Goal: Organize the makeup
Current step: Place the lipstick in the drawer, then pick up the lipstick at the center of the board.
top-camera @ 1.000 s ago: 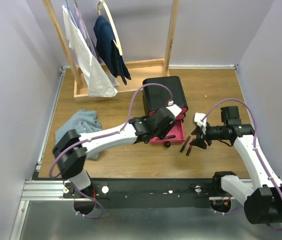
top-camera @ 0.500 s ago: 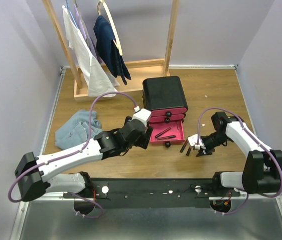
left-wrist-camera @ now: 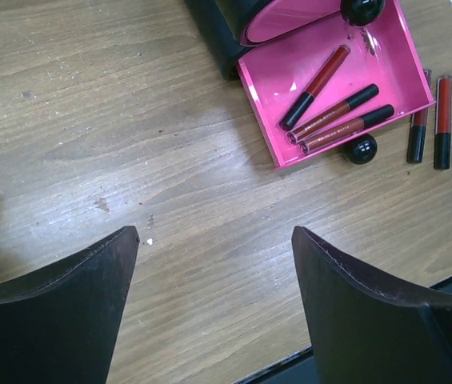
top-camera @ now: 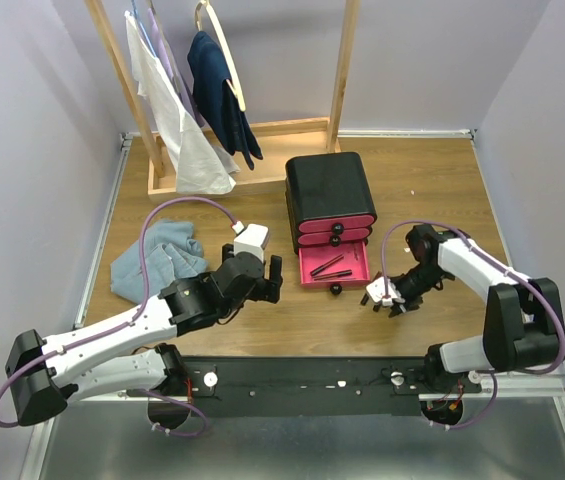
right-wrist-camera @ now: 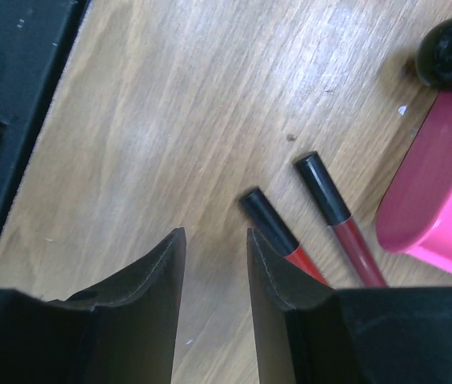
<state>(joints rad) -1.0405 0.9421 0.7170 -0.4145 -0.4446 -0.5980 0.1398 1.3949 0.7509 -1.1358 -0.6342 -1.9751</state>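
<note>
The wooden table point(top-camera: 412, 190) carries a black box point(top-camera: 328, 185) near its middle, and its lowest pink drawer point(left-wrist-camera: 390, 60) is pulled out. Two lip tubes point(left-wrist-camera: 442, 112) lie side by side on the wood at 4 o'clock from the box, just beside the drawer. A light blue cloth point(top-camera: 157, 258) lies crumpled at 9 o'clock. A wooden rack point(top-camera: 282, 140) stands at 11 o'clock.

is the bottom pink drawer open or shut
Open. The bottom drawer is pulled out from the black box, and three lip tubes lie in its exposed tray. The two drawers above sit flush.
</note>
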